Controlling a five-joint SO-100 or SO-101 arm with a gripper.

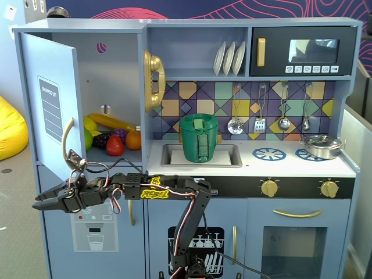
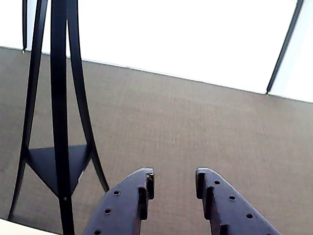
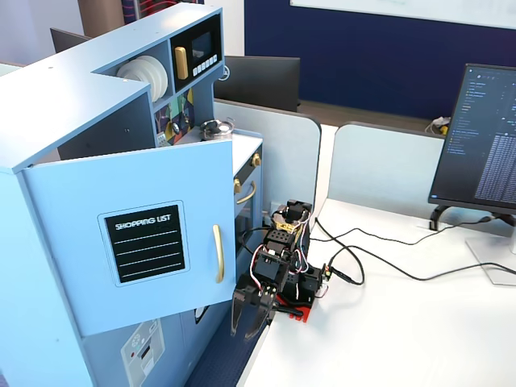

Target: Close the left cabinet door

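Observation:
The left cabinet door (image 1: 55,104) stands open, swung out from the fridge compartment. Its black "SHOPPING LIST" panel (image 3: 145,242) and curved gold handle (image 3: 218,254) face outward. My gripper (image 1: 36,205) reaches left from the arm, just below the door's lower edge and under the handle (image 1: 67,136). In another fixed view my gripper (image 3: 247,326) hangs beside the door's lower free corner, not touching it. In the wrist view the gripper (image 2: 173,178) is open with nothing between the fingers; the door is out of that view.
Toy fruit (image 1: 110,139) lies inside the open compartment. A gold phone (image 1: 153,78) hangs on the divider, and a green pot (image 1: 199,138) sits in the sink. A monitor (image 3: 484,137) and cables (image 3: 379,266) are on the white desk. Black stand legs (image 2: 54,98) rise over the carpet.

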